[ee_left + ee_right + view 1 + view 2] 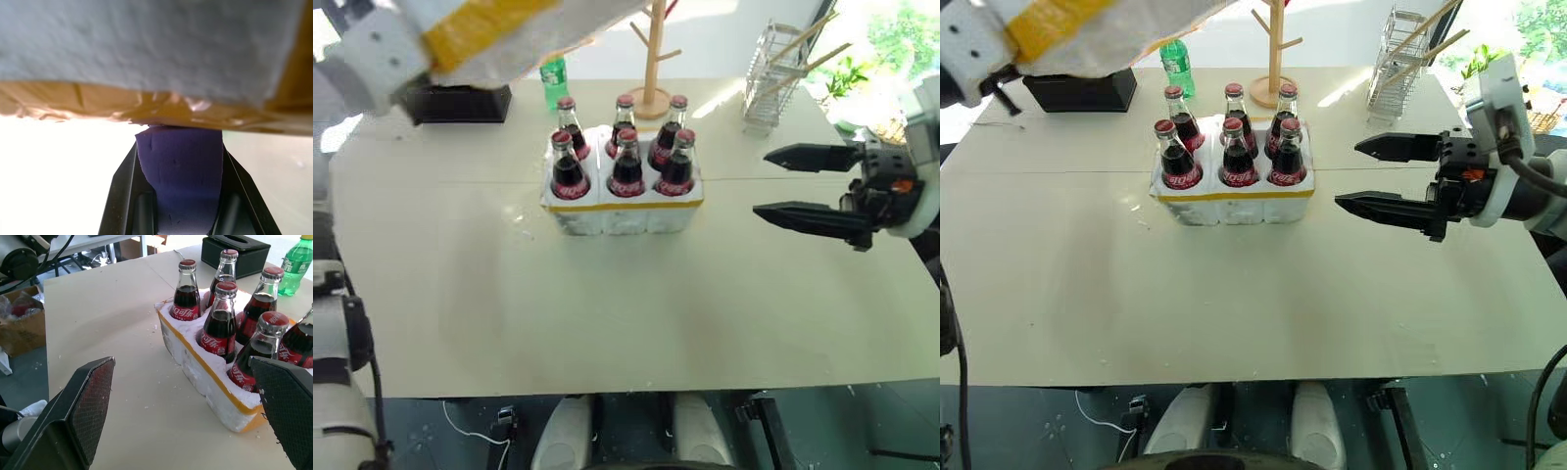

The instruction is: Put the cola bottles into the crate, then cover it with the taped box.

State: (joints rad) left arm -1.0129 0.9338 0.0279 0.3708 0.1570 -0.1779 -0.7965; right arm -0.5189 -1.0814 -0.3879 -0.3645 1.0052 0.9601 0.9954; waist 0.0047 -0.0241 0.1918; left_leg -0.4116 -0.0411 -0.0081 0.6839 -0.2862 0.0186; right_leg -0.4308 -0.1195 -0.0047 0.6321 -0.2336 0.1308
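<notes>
Your right gripper [1363, 176] is hovering over the right side of the worktop [1234, 304] with its jaws spread wide and gripping nothing; the crate [1232, 204] is sitting well apart to its left, and the jaws are pointing toward it. Six cola bottles [1237, 152] are standing upright in the crate's holes, three in the near row and three behind, with the yellow tape band running around the crate's side. Farther back and up at the far left, your left gripper [178, 161] is clamping its jaws shut on the purple tab of the taped box [499, 34], which is hanging in the air above the far left of the worktop, behind and left of the crate.
</notes>
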